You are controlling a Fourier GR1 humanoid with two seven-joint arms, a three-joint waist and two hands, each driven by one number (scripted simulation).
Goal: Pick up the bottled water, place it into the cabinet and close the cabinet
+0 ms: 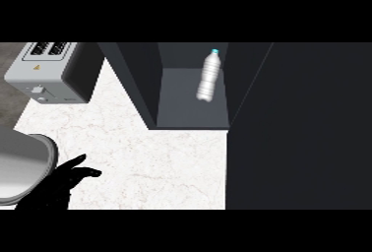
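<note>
Grey metal first, far left: a toaster (51,74) at the counter's back corner, and below it a pale rounded rim (22,167) cut by the view's edge, too little shown to name. Just beside that rim, low in the view, the black left hand (62,184), fingers relaxed and spread, holding nothing, over the white marble counter (160,162). Further right, the dark cabinet (190,115), open toward the counter, with the bottle (208,76) already inside. Sits toward the right wall, blue cap to the back, touched by no hand; lying or upright, hard to tell. Judging by that, picking and placing done, closing alone left. Rightmost, a broad dark panel (305,128) running from the cabinet's right wall down to the view's lower edge, probably the open door, though no hinge or handle visible. No right hand anywhere in view. Next move, as a judgement: reaching that panel's free edge and swinging it across the opening, likely work for the right hand, being on that side. Plenty of bare marble between left hand and cabinet front, with nothing standing in the probable sweep. Left hand well apart from it, and bottle set back from the shelf's front lip, so unlikely to catch the door.
</note>
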